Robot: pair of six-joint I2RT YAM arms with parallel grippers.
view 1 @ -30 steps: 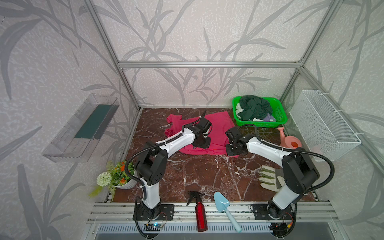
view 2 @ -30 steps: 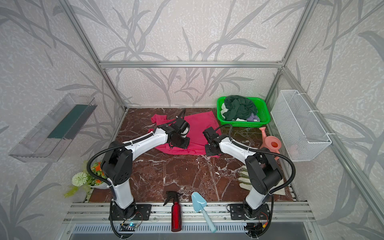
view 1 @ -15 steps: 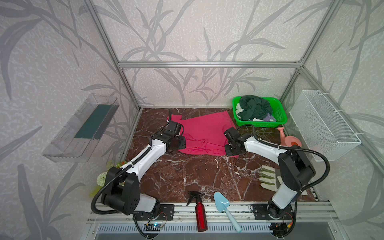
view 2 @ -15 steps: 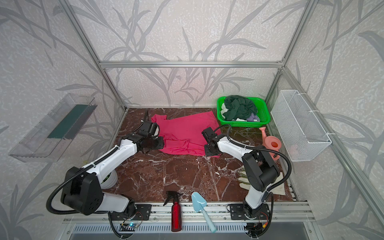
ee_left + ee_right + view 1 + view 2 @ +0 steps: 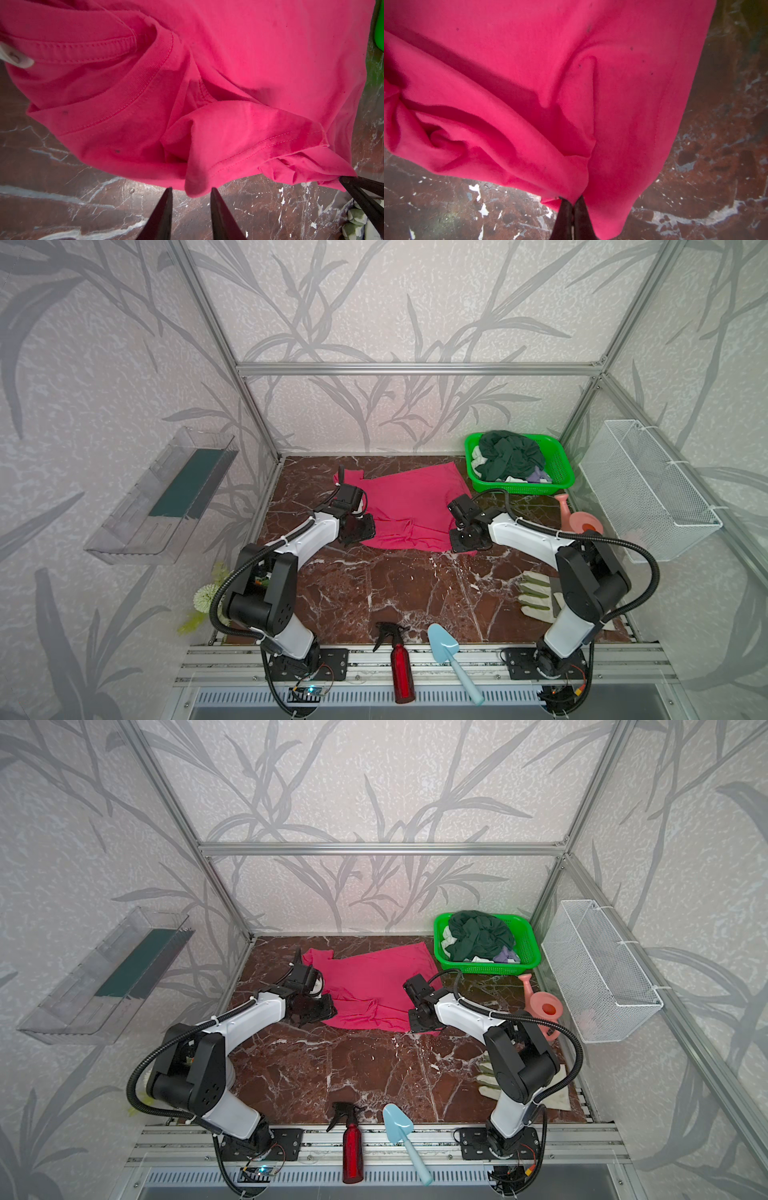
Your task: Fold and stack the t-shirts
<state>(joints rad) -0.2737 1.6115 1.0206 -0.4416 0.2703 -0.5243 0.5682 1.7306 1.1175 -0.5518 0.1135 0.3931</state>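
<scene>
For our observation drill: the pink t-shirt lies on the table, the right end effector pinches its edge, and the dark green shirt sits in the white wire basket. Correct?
No: the dark green shirt sits in the green plastic basket, not the white wire basket, in both top views. The pink t-shirt and right end effector claims hold.

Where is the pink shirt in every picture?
In a top view: pink t-shirt, far middle of the table.
In a top view: pink t-shirt, same place.
Left wrist: fills most of the picture.
Right wrist: fills most of the picture.
Shared landmark: right gripper, shut on its edge.
</scene>
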